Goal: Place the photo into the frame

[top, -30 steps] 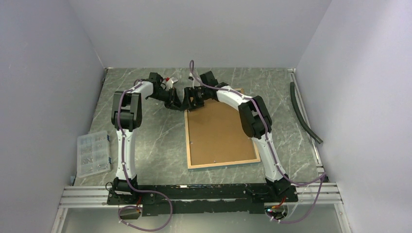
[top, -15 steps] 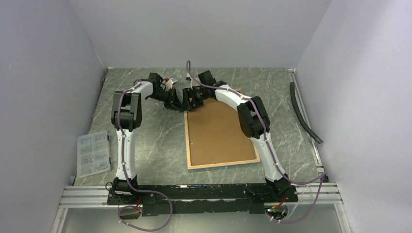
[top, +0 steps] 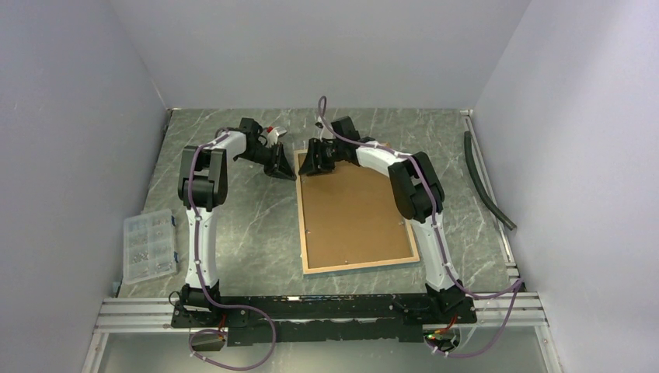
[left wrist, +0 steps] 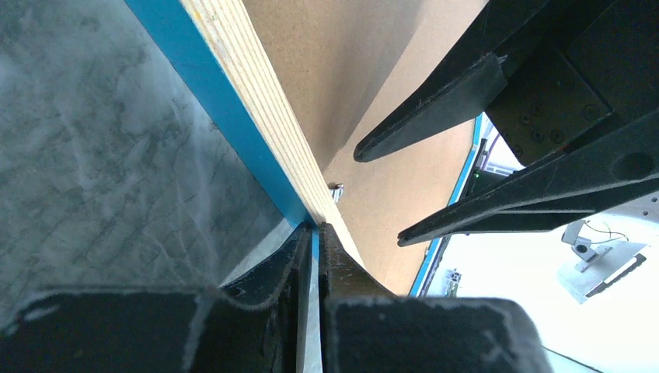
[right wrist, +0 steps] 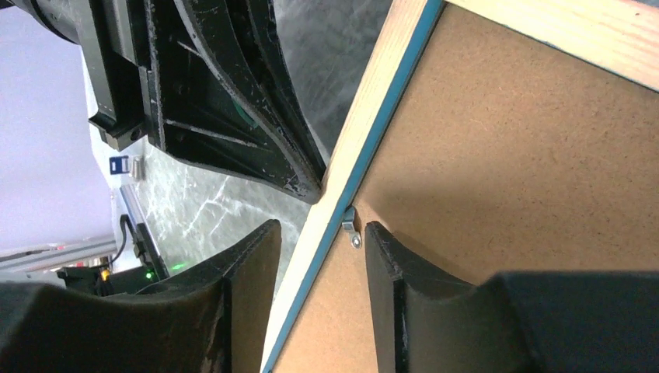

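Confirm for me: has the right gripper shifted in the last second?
Yes. In the top view the right gripper has moved right, toward the black hose by the wall, away from the left gripper, and now straddles the edge of the frame.

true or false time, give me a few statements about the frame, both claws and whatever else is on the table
1. The frame lies face down with its brown backing facing up. True.
2. The left claw is open and clear of the frame. False: it is shut and pressed against the frame's outer side.
3. The right claw straddles the frame's edge, with a small metal clip between its fingers. True.
4. The photo lies on the table next to the frame. False: no photo shows in any view.
5. The clear parts box sits on the right arm's side. False: it sits on the left arm's side, apart from the frame.
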Controlling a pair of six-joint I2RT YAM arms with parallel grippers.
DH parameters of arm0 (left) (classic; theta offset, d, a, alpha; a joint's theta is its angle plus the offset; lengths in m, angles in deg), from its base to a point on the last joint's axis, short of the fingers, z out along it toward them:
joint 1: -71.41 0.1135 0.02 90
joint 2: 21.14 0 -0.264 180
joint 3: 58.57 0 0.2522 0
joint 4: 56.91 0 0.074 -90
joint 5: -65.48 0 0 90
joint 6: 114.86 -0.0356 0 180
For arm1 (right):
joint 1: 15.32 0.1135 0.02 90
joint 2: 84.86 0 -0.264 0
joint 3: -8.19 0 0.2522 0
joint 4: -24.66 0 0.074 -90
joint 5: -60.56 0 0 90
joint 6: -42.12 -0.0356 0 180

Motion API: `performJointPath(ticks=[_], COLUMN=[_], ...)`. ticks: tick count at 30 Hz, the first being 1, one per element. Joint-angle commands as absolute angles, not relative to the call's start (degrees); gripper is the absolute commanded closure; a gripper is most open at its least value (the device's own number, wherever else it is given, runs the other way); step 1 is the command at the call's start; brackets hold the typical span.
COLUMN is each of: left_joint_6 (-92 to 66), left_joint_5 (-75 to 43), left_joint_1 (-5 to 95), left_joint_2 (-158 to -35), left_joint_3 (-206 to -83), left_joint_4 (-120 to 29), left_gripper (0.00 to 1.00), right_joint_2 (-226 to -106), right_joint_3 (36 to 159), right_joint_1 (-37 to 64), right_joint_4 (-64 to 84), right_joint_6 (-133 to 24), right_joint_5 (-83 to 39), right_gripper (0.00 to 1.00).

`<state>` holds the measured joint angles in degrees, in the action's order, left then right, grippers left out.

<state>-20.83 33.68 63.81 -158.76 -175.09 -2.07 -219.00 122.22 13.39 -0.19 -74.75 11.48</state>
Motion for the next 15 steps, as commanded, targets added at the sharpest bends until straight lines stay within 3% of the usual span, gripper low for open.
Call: performJointPath(ticks=[1,5,11,15], left_joint_6=[-22.77,-22.86,-22.5,-22.51], left_joint_5=[30.76,30.68,30.79,30.82], left_joint_1=[62.62,62.62,62.62,62.62], left_joint_2=[-157.46,-157.71,-157.81,-157.88], left_joint_3=[-173.36,-173.82,-173.84,-173.79], left_joint_4=[-1.48,-1.08,-1.45,-1.41], left_gripper=[0.89,0.89,0.89,0.89], right_joint_2=[-217.41,-218.43,-220.94,-221.02], right_joint_3=[120.36,122.69,125.62,125.31], right_joint_1=[13.72,13.7,13.84,13.83], right_joint_4=[6.11,4.3,-0.3,-1.93], right_joint_6=[-78.19,-77.83,-76.2,-74.9], right_joint_5=[11.61,11.22,10.9,9.0], right_gripper=[0.54,0.61,0.89,0.93])
